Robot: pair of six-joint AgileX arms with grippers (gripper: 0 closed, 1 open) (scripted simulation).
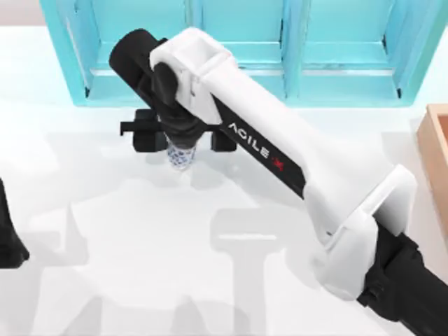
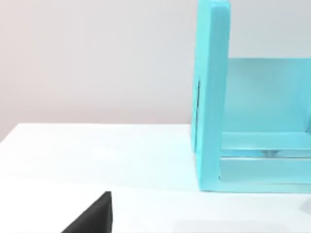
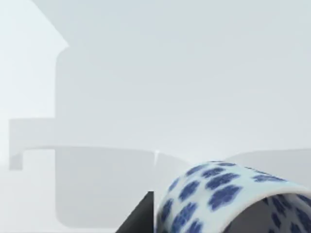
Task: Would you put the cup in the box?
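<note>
Cup [image 1: 180, 155] — blue-flowered, just in front of the teal shelf [image 1: 238, 49], left of centre — clamped between my right gripper's [image 1: 180, 143] fingers; box [image 1: 437, 150] at the desk's [image 1: 140, 266] right edge; left arm parked far left.

The cup [image 3: 228, 199], white with blue flowers, sits close to the camera above the pale table [image 3: 146, 87]. 1 dark finger [image 3: 138, 216] touches its side. Grey shadows lie across the table.

Simulated tabletop: plain white table [image 1: 140, 266], teal shelf unit [image 1: 238, 49].
</note>
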